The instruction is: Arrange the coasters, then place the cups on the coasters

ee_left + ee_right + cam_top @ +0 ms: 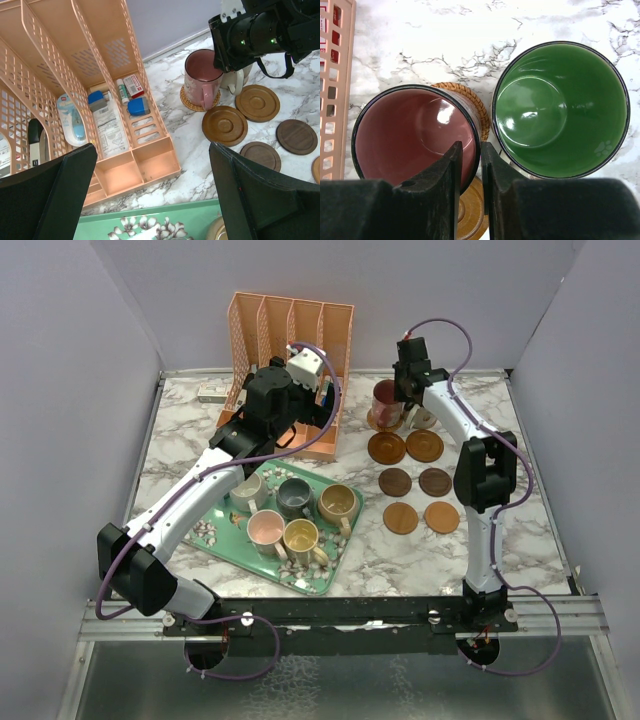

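Coasters [395, 482] sit arranged by the table's [380, 550] far right corner, maroon cup [415, 135] and green cup [560, 110] placed, five cups [292, 498] waiting in the tray [225, 540]; left gripper [152, 150] gapes, and we cannot tell whether the right gripper [471, 170] grips the maroon rim.

The right end effector [407, 380] hangs directly over a pink cup [384, 400] at the far side of the marble bench [180, 445]. A second cup [422, 420] just right of it is mostly hidden by the arm. Nearer the arm bases, six bare coasters [395, 482] lie in two columns. To its left, the left end effector [285, 400] hovers at a peach organizer [290, 325], with a green tray [215, 532] carrying five cups [296, 498] nearer still.
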Tool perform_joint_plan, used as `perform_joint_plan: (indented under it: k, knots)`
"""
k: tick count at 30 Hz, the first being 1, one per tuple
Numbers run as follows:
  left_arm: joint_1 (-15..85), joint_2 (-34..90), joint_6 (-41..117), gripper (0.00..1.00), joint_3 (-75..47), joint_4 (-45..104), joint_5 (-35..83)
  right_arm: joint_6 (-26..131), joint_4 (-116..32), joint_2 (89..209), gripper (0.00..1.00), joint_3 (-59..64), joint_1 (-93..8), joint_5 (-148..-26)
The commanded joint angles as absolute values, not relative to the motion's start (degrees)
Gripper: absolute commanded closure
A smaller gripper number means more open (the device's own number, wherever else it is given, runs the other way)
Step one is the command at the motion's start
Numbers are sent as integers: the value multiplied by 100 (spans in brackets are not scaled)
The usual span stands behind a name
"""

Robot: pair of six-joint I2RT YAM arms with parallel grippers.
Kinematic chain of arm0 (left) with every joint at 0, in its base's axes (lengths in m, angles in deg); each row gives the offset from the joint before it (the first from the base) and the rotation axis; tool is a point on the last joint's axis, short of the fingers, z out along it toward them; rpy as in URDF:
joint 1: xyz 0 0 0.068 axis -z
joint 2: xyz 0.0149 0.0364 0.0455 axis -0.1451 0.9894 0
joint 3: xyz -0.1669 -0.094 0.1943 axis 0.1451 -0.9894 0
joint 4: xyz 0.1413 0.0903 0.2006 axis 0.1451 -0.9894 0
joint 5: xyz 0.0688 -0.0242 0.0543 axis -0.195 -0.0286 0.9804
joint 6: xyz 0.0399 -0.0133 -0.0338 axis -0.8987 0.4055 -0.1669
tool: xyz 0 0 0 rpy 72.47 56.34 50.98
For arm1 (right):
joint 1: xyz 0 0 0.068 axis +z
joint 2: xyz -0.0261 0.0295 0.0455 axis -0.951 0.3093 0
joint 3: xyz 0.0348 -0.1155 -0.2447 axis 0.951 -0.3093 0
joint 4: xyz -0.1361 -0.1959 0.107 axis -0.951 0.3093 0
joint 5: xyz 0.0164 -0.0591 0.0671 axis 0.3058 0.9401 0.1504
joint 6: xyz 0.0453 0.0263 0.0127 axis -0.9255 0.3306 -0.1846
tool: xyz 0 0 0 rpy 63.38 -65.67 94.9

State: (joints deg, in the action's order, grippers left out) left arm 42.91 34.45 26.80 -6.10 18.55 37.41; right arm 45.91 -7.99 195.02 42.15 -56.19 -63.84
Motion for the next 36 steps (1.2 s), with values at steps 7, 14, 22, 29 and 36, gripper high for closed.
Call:
perform_joint_plan:
  k: [7,14,22,29,36]
  knots:
    - [4240,3267,2737,1,-665,2005,3585,4647,-875,19413,77,4543,-5601,-6406]
    - [4219,3251,2732,1,-675,2006,3576,4716,-918,19378,74,4590,-5599,-6382]
    - [4200,3219,2744,1,-702,2009,3567,4820,-962,19330,74,4578,-5600,-6322]
    - [4170,3182,2728,1,-732,2029,3562,4897,-1034,19255,73,4549,-5599,-6263]
    - [4156,3157,2728,1,-740,2033,3528,4957,-1063,19216,73,4548,-5599,-6222]
